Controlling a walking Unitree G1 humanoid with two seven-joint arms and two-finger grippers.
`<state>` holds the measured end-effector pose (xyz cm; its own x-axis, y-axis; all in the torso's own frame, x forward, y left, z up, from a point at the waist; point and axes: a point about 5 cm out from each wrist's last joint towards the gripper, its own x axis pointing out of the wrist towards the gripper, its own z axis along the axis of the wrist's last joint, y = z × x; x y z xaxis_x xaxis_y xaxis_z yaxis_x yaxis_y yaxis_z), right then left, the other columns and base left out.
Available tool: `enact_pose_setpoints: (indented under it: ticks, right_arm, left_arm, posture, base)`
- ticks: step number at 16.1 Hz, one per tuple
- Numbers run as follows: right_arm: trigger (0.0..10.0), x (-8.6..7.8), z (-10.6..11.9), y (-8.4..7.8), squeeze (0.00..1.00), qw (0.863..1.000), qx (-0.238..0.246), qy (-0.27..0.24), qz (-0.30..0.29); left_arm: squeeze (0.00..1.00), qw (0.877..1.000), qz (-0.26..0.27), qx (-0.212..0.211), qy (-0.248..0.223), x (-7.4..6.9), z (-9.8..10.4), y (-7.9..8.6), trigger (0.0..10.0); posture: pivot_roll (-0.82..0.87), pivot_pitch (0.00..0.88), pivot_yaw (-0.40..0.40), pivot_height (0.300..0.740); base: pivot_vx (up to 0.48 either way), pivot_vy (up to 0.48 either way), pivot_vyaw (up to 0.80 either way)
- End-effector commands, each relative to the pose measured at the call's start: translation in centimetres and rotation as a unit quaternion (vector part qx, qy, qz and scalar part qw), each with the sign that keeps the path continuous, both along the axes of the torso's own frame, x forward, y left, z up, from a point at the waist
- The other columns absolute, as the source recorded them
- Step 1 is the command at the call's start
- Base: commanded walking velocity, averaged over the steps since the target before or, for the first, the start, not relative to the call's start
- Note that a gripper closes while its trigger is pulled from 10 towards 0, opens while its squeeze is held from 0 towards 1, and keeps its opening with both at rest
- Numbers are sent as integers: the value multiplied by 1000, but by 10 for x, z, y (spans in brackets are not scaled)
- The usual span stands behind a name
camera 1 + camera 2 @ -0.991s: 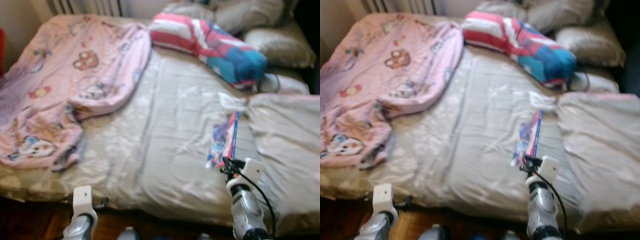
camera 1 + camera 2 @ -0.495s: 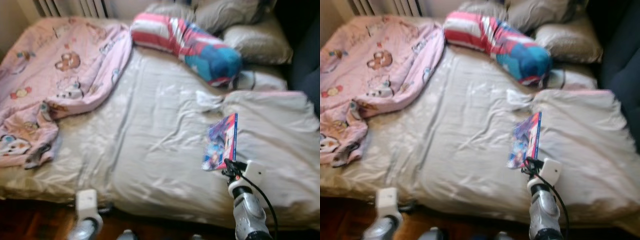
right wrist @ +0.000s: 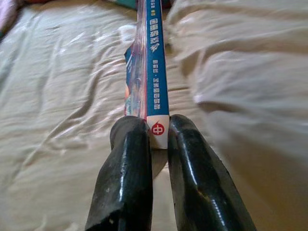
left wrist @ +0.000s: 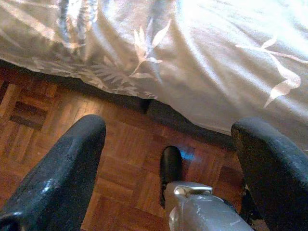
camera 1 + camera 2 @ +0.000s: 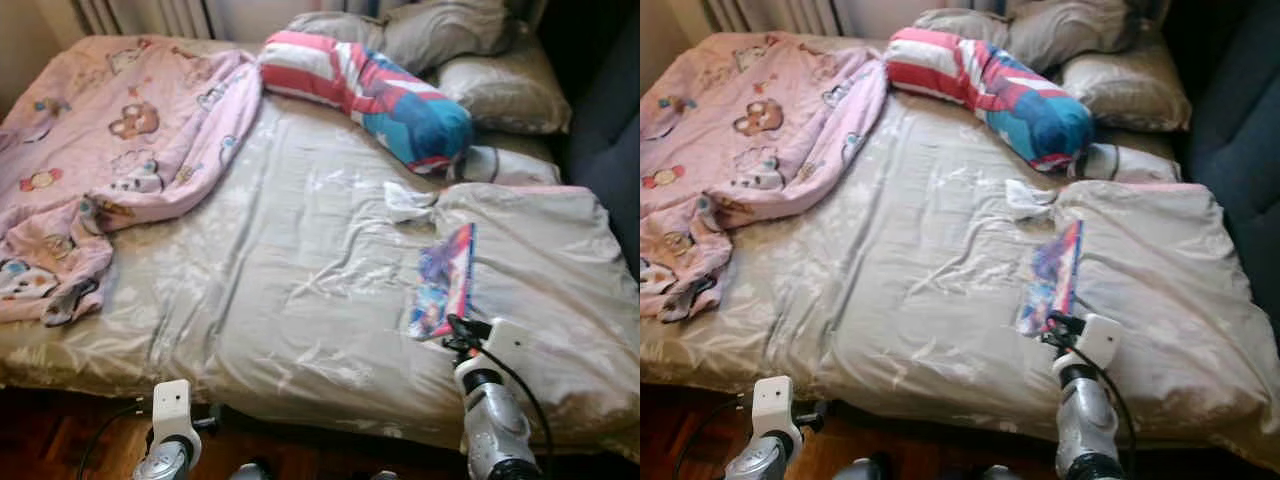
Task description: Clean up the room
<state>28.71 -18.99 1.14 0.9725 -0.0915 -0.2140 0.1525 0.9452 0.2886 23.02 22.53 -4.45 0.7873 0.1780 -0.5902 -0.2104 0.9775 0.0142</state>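
Note:
A thin colourful book [image 5: 443, 280] with a blue spine [image 3: 155, 62] is held above the grey bed sheet [image 5: 300, 260], near the bed's front right. My right gripper [image 5: 456, 333] is shut on the book's near end, and in the right wrist view both fingers [image 3: 126, 163] pinch the spine. My left gripper [image 4: 168, 139] hangs low beside the bed's front edge. It is open, with wooden floor [image 4: 120, 178] showing between its fingers [image 4: 62, 173].
A pink cartoon blanket [image 5: 110, 140] lies crumpled on the bed's left. A striped red, white and blue pillow [image 5: 370, 90] and grey pillows [image 5: 500, 85] sit at the head. A folded beige duvet [image 5: 540, 270] covers the right side. A dark headboard [image 5: 610, 130] stands far right.
The camera has shifted right, so the bed and blanket slid left in the picture. The book stays in my right gripper, still off the sheet.

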Motion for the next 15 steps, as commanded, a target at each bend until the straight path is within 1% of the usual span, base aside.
enact_pose_setpoints:
  ticks: [1,4,11,13,15]
  right_arm:
    - [10000,1,2,-2,0,1000,-2,-5,0]
    - [10000,-1,-2,3,0,1000,0,7,19]
    - [10000,-4,-5,8,0,999,1,14,29]
    - [10000,-4,-6,8,0,1000,0,15,27]
    - [10000,-4,-5,7,0,1000,0,15,26]
  left_arm:
    - [0,1000,8,0,17,-10,-6,2,10000]
    - [0,1000,7,-2,14,-10,-6,2,10000]
    - [0,1000,16,-6,17,-14,-8,3,10000]
    - [0,1000,16,-5,19,-14,-9,4,10000]
    - [0,1000,15,-4,19,-14,-8,3,10000]
  posture:
    - [119,225,-28,740]
    - [119,236,-28,740]
    - [124,246,-23,740]
    - [125,246,-22,740]
    - [126,247,-22,740]
  base:
    - [0,0,0]
    - [0,0,0]
    - [0,0,0]
    - [0,480,0]
    - [0,291,0]
